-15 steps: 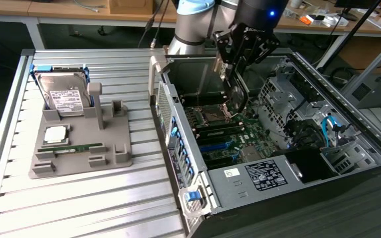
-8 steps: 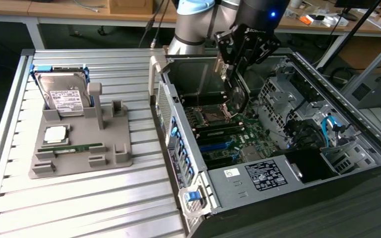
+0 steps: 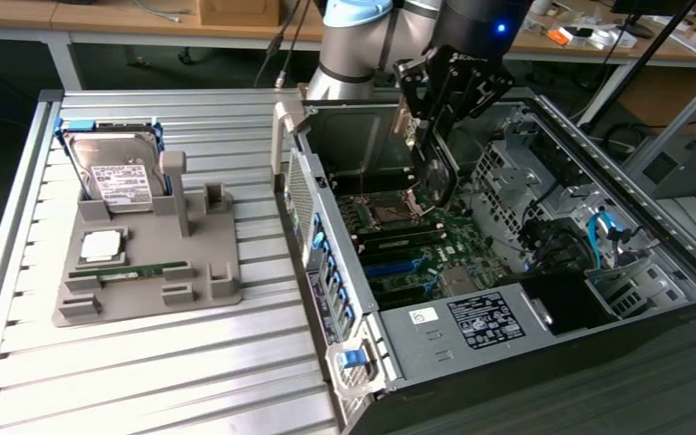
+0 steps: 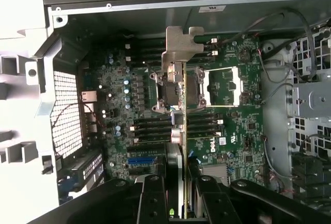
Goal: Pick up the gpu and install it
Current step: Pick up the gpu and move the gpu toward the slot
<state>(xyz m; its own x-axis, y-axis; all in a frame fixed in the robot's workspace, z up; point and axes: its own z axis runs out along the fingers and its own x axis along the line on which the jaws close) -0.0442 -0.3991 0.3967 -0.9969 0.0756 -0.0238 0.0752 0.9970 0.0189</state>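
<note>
Case (image 3: 312,195): open computer tower on its side, surrounding the fingers.
Motherboard (image 3: 409,245): beyond the fingertips, facing the card's edge.
Gripper (image 3: 427,136): inside the case opening.
gpu (image 4: 179,105): edge-on between the fingers, silvery bracket at its far end.
Fingers (image 4: 153,195): narrowed, clamping the gpu.

The slatted table (image 3: 142,372) bears an open computer case (image 3: 312,195) — and, to the exterior view's left of it, a grey holder (image 3: 217,292).

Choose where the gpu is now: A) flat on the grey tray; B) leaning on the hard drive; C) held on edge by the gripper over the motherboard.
C: the gripper clamps the gpu, which hangs on edge above the motherboard.
</note>
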